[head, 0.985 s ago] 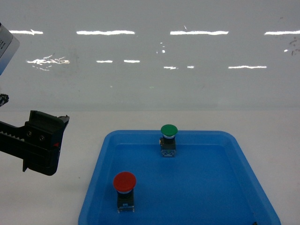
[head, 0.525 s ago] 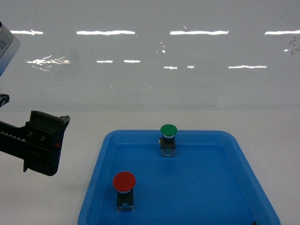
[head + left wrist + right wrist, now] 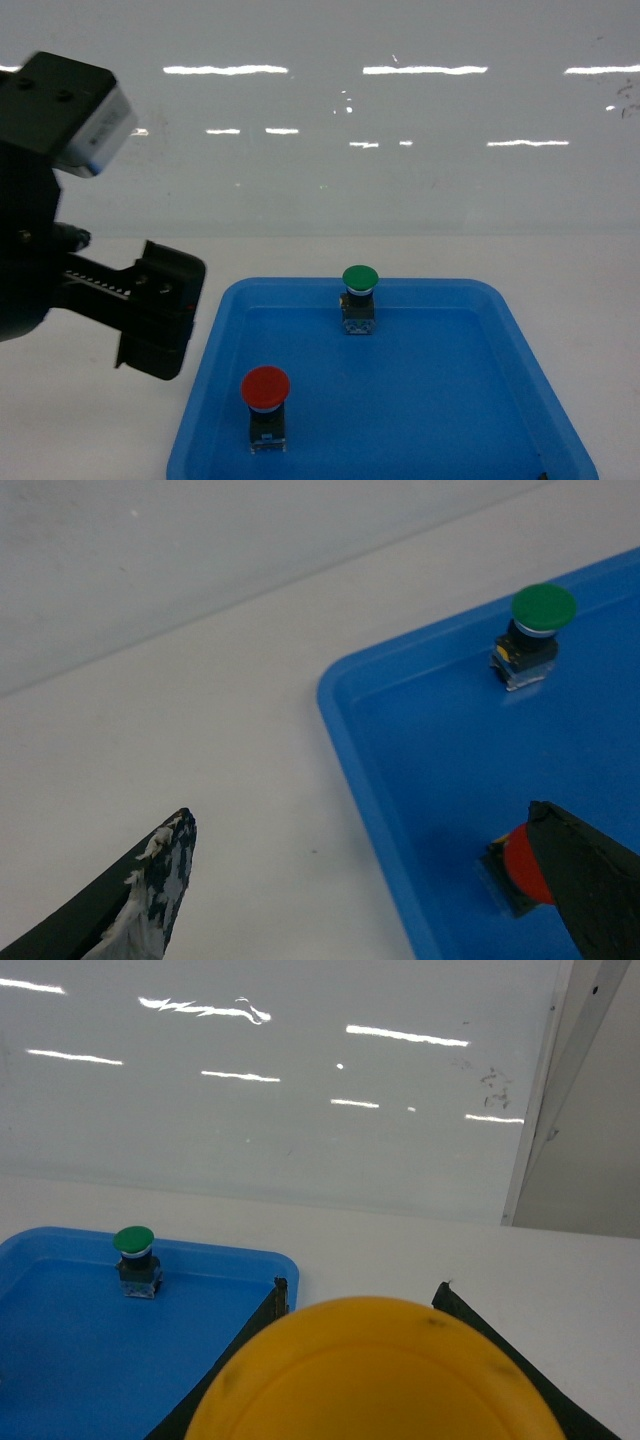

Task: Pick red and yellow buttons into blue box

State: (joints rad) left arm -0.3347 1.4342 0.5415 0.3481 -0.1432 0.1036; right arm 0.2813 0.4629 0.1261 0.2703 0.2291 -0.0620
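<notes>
Black, and parted wide, the left tool (image 3: pixel 150 325) hangs above the white surface (image 3: pixel 100 430) just outside the left rim of the shallow blue tray (image 3: pixel 215 330). The red button (image 3: pixel 266 392) stands upright in the tray's near-left part, to the right of this tool and lower; the left wrist view shows its cap (image 3: pixel 520 865) beside the right finger (image 3: pixel 590 880). The left arm is judged nearer for this pick. The green button (image 3: pixel 360 296) stands at the far rim. The right tool (image 3: pixel 360 1300) grips the yellow button (image 3: pixel 375 1375), its cap filling that view. The blue box is unseen.
</notes>
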